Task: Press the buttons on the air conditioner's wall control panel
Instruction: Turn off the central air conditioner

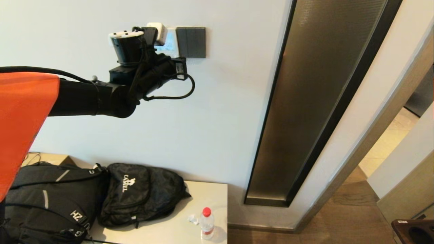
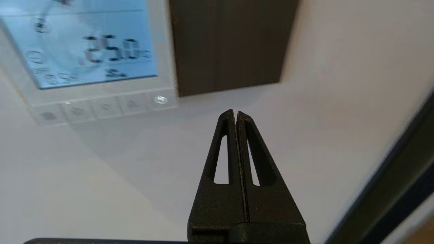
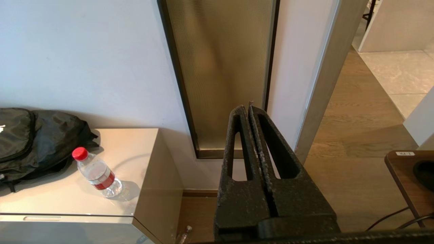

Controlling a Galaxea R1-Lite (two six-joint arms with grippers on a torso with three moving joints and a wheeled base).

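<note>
Below the buttons [image 2: 105, 107], closed left gripper [image 2: 234, 112] faces bare wall.

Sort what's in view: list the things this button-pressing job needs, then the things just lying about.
Job:
square white plastic wall control panel with glowing blue screen
row of small pale buttons beneath the screen
left hand, shut

Lying about:
dark grey switch plate
black backpacks
red-capped clear plastic bottle

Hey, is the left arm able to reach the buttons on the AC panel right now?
Probably yes: the left tool, shut, sits just below and beside the buttons on the control panel, with only bare wall between.
</note>
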